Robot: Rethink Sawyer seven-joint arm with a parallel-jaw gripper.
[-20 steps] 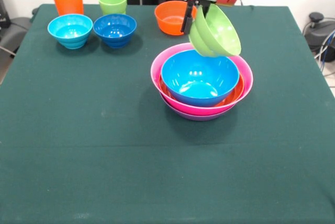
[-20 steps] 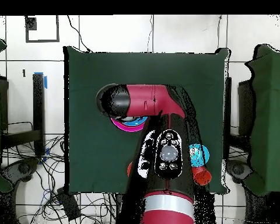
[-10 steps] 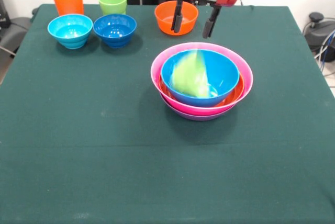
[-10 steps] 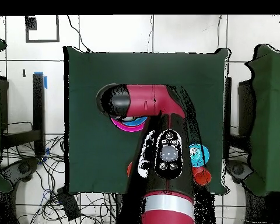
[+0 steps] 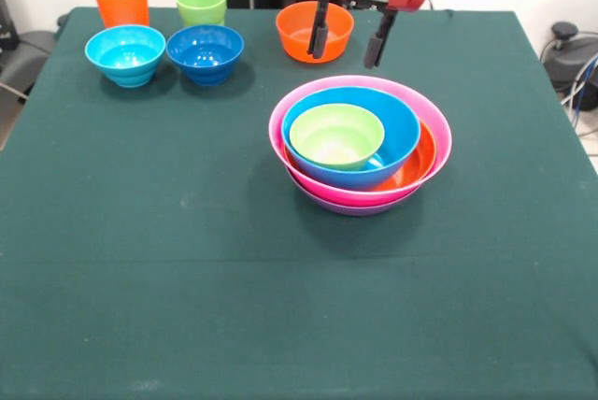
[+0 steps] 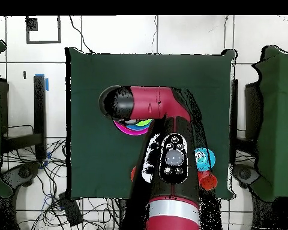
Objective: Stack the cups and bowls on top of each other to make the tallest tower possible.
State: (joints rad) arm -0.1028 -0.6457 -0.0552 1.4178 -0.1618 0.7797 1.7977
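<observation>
The tower stands mid-table: a purple bowl (image 5: 355,207) at the base, then a pink bowl (image 5: 278,124), an orange bowl (image 5: 421,159) and a blue bowl (image 5: 404,129), with a small lime green bowl (image 5: 336,135) lying upright inside the blue one. Just above and behind it my gripper (image 5: 347,43) hangs open and empty. Partly behind its fingers (image 5: 318,38) sits a small orange bowl (image 5: 301,32). In the overhead view the arm (image 6: 164,138) hides the gripper, and only an edge of the tower (image 6: 130,127) shows.
At the far left corner stand an orange cup (image 5: 121,3) and a lime green cup (image 5: 202,3), with a light blue bowl (image 5: 125,54) and a dark blue bowl (image 5: 205,52) in front of them. The green cloth (image 5: 140,250) covers the table.
The gripper let go of the lime green bowl, which dropped into the blue bowl and settled upright. The open gripper has stayed in place since the release.
</observation>
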